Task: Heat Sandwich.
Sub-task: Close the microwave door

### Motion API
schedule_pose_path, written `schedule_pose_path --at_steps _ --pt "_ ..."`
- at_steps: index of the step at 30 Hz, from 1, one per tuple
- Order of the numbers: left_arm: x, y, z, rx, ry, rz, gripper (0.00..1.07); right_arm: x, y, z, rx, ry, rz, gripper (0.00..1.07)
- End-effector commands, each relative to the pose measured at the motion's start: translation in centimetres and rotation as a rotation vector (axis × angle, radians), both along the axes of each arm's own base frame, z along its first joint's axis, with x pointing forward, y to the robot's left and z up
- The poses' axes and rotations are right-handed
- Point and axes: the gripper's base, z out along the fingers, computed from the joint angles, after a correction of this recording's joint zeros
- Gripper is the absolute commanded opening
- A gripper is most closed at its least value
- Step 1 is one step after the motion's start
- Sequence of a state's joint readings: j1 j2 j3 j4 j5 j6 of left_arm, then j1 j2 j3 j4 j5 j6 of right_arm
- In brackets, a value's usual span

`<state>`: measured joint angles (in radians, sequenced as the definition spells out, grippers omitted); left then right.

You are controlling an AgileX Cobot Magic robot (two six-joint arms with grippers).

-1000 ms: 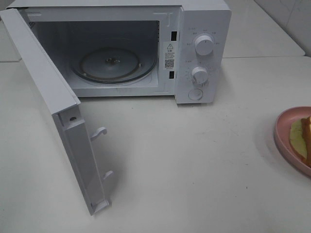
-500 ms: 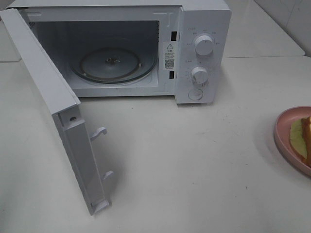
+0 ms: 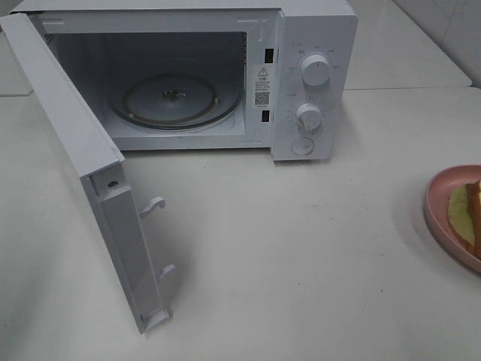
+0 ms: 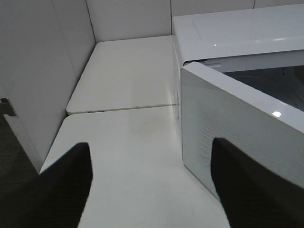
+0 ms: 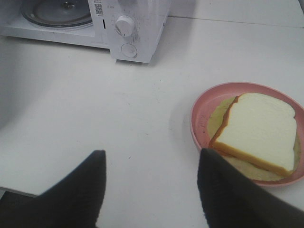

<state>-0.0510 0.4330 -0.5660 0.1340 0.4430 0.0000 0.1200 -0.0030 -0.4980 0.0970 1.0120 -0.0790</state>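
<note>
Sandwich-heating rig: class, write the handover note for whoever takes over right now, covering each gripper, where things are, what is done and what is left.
Left gripper: open, empty, beside the microwave door.
Right gripper: open, empty, above the table near the pink plate.
Sandwich: on the plate, right of the microwave, untouched.
Done: door is open, turntable bare.
Left: put the sandwich inside, shut the door, start heating.
</note>
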Motion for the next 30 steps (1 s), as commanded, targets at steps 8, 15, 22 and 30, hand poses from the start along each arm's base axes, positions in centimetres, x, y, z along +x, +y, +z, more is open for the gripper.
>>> schedule_pose_path --at_steps 8,15,22,30 --pt "5.6 -0.9 -3.0 -0.097 0.004 -0.043 0.6 -0.3 -0.1 0.0 -0.001 -0.043 0.001 0.58" --pt "6.5 -1.0 -6.5 -0.099 -0.019 -0.052 0.45 -0.3 -0.1 0.0 -0.001 -0.043 0.001 0.58" --pt "8.8 -1.2 -8.4 -0.101 0.001 -0.056 0.15 -0.3 -0.1 0.0 -0.001 -0.043 0.001 0.58" --pt "11.0 -1.5 -10.1 -0.13 0.012 -0.069 0.0 -0.3 -0.1 0.0 -0.001 -0.043 0.001 0.58"
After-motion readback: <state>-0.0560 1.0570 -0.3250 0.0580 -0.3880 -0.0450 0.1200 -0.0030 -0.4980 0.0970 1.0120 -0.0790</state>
